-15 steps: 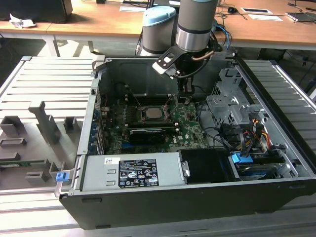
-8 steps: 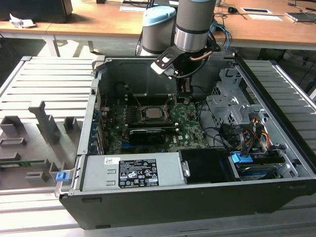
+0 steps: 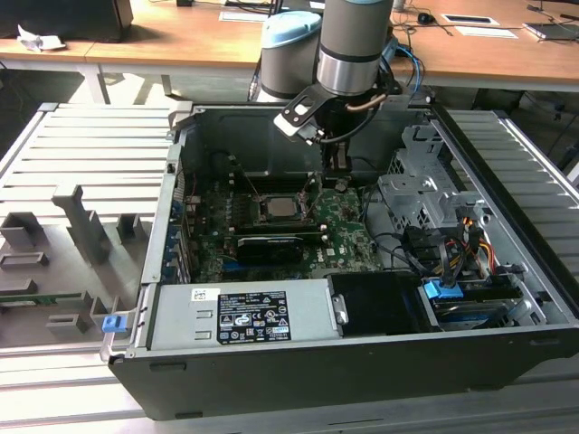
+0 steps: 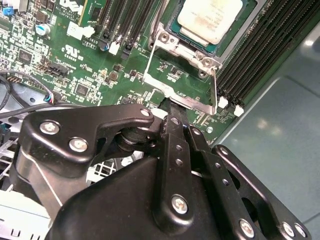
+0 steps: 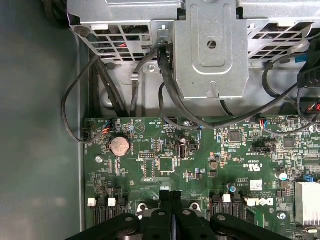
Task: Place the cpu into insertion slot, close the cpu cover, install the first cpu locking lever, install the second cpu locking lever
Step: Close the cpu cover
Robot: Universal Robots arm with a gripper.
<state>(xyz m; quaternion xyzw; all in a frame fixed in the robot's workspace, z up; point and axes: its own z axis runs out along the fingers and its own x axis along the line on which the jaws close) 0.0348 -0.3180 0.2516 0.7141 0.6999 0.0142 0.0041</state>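
The black two-fingered gripper (image 4: 169, 109), fingers together and empty, sat at the free edge of the open silver frame-shaped cpu cover (image 4: 181, 96). Beyond the cover lay the silvery-grey square cpu (image 4: 210, 17), seated in the black insertion slot (image 4: 171, 30).

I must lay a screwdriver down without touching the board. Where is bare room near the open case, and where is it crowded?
Free: the ribbed panel on the exterior view's right of the case, and the ribbed strip on that view's left, beyond the grey blocks. Crowded: the board under the gripper, and the cables by the drive cage.
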